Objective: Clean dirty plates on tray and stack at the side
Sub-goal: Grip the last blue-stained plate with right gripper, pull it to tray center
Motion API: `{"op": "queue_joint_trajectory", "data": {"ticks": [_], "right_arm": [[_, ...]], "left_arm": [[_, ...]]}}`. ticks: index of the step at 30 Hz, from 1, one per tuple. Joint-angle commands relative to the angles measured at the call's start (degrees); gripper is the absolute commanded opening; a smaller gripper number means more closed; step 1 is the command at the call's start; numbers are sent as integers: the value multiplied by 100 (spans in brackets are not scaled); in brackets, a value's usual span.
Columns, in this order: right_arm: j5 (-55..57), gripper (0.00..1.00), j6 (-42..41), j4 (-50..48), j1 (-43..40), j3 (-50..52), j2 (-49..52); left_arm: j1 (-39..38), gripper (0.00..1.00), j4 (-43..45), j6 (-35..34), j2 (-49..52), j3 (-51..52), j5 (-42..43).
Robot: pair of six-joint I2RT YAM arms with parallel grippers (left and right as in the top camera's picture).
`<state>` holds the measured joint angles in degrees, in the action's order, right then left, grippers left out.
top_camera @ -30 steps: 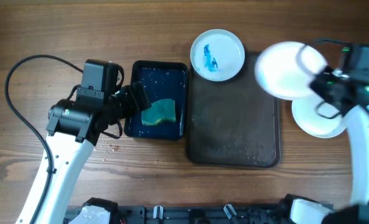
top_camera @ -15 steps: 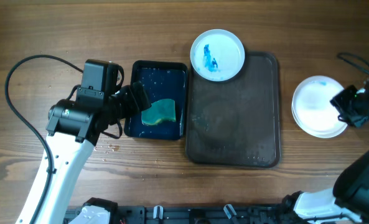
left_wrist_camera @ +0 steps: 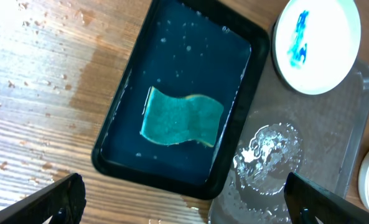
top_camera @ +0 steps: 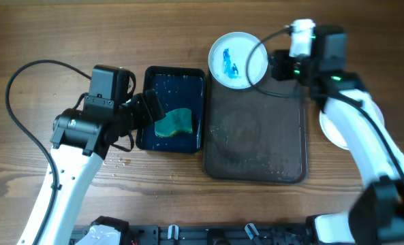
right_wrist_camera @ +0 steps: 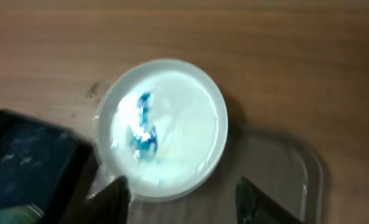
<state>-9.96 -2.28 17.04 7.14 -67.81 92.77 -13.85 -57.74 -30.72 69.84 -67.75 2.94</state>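
Wooden bench (top_camera: 65,34) carries everything here. A dark brown rectangular plastic tray (top_camera: 256,136) lies at the middle, wet, with a small puddle of water (left_wrist_camera: 266,146) on its surface. The dirty item, a round white plate smeared with blue (top_camera: 238,60), sits at the tray's far corner on the side nearest the basin, with part of it over the tray's rim and above bare wood.

Just beside the tray stands a black rectangular basin of water (top_camera: 171,85), and a green wavy-edged sponge (top_camera: 175,122) lies in it, towards the near end. Drops of water speckle the wood next to the basin.

Off the tray's other side, a stack of clean white plates (top_camera: 330,133) shows only as a pale edge, mostly hidden under the right arm.

The left hand (left_wrist_camera: 187,202) hangs over the basin's outer edge, its fingers spread wide apart and holding nothing. The right hand (right_wrist_camera: 184,202) is above the tray's far end, close to the smeared plate; its two fingers are apart, with the plate's near rim between them in the wrist view, and it grips nothing.
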Motion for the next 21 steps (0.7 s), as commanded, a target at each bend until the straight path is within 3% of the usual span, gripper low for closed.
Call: {"op": "queue_joint_trajectory", "data": {"ticks": [1, 5, 8, 10, 11, 14, 21], "right_arm": [[656, 64, 369, -813, 76, -4, 1080], [654, 76, 363, -1749, 72, -4, 2124], [654, 76, 341, -2000, 72, -4, 2643], [654, 50, 227, -2000, 72, -4, 2745], [651, 4, 87, -1991, 72, -7, 2743], [640, 4, -293, -1716, 68, -7, 2470], [667, 4, -400, 57, 68, -7, 280]], "left_arm": [[24, 100, 2, 46, -46, -57, 66], [24, 100, 2, 46, -46, -57, 66], [24, 100, 2, 46, -46, -57, 66], [24, 100, 2, 46, -46, -57, 66], [24, 100, 2, 46, -46, -57, 66], [24, 100, 2, 46, -46, -57, 66], [24, 100, 2, 46, -46, -57, 66]]}}
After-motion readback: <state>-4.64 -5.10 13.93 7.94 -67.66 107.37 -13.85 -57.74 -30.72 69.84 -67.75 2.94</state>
